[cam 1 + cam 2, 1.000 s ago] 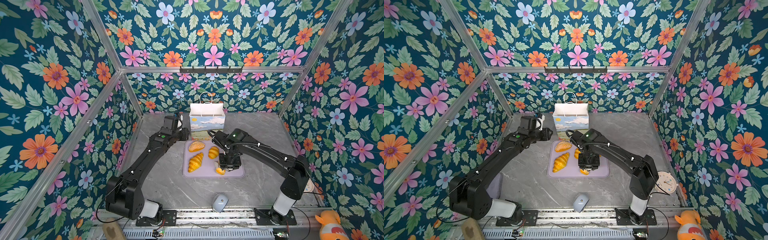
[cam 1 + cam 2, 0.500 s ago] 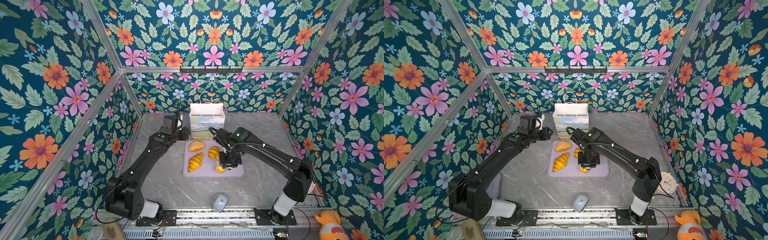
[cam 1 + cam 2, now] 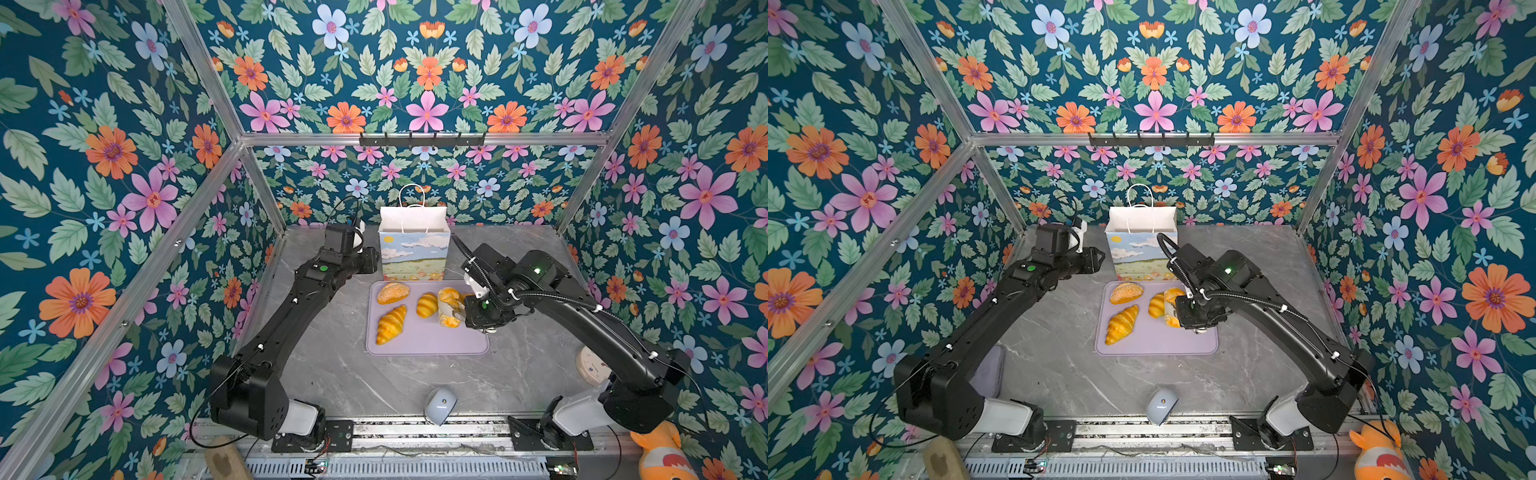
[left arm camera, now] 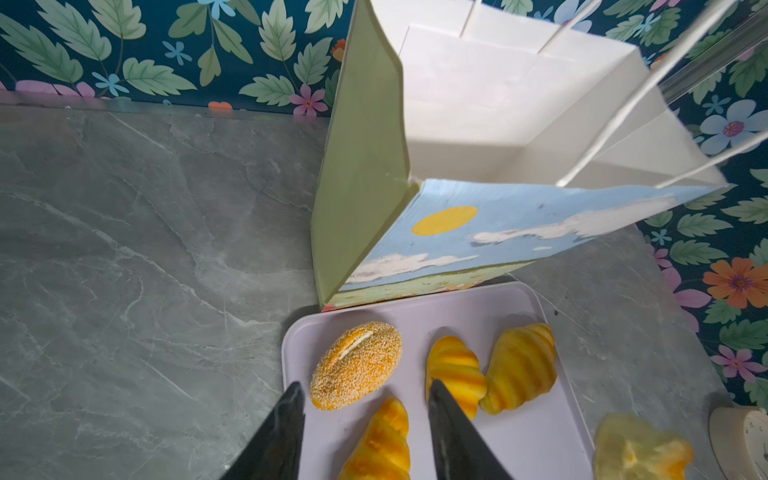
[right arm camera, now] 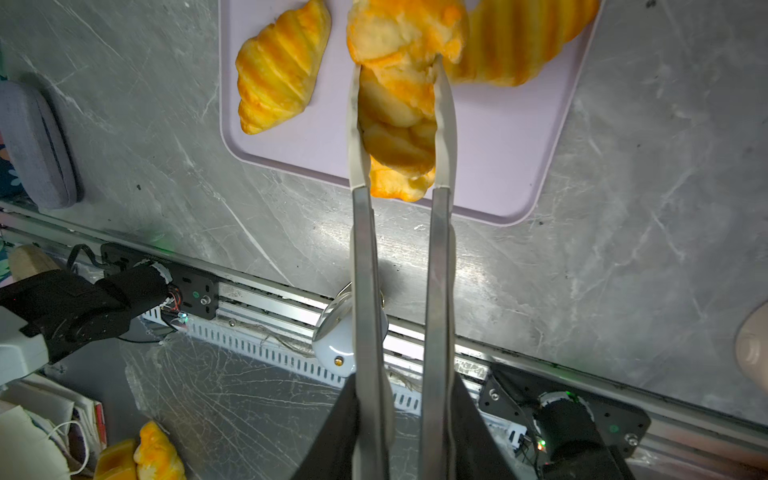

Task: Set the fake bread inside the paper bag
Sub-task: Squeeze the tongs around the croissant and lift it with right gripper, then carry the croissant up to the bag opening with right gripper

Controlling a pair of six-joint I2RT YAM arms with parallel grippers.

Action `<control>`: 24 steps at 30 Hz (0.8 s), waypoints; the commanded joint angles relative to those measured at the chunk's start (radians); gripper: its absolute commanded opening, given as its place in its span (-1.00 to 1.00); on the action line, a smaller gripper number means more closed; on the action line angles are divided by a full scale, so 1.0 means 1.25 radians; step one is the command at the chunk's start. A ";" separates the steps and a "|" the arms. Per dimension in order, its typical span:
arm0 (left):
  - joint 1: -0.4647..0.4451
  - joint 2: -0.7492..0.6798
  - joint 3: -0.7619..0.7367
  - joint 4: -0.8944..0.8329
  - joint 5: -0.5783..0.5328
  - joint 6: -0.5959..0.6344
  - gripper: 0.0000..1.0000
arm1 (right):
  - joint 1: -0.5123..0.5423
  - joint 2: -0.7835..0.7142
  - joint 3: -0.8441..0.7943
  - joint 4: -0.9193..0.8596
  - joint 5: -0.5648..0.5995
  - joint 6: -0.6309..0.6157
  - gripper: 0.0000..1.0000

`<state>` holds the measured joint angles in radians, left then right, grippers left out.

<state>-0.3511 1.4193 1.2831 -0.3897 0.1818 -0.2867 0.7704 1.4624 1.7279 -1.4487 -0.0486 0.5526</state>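
The right gripper (image 5: pixel 397 66) is clamping a pair of tongs (image 5: pixel 395 137) between its jaws. The tongs are lying lengthwise along them.

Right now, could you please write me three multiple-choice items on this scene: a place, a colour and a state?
1. Where does the paper bag stand relative to the tray?
A. on it
B. just beyond its far edge
C. in front of it

2. What colour is the tray?
A. green
B. lilac
C. red

3. What state is the right gripper in?
A. open
B. shut on nothing
C. shut on a pair of tongs

Key: 1B, it rises behind the tray; 2B, its bare surface is lilac; 3C, the piece sits pinched in the tongs it holds.
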 commanded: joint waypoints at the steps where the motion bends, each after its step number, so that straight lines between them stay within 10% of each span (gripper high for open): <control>1: 0.001 0.003 0.021 -0.018 0.006 -0.004 0.00 | -0.035 -0.027 0.007 -0.017 0.031 -0.099 -0.49; 24: 0.001 0.029 0.118 -0.083 -0.003 -0.011 0.00 | -0.354 -0.030 0.158 0.178 -0.118 -0.561 -0.47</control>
<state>-0.3511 1.4483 1.4220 -0.4866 0.1822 -0.2935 0.3454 1.4204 1.9179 -1.3231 -0.1158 -0.0696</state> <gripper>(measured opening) 0.498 0.296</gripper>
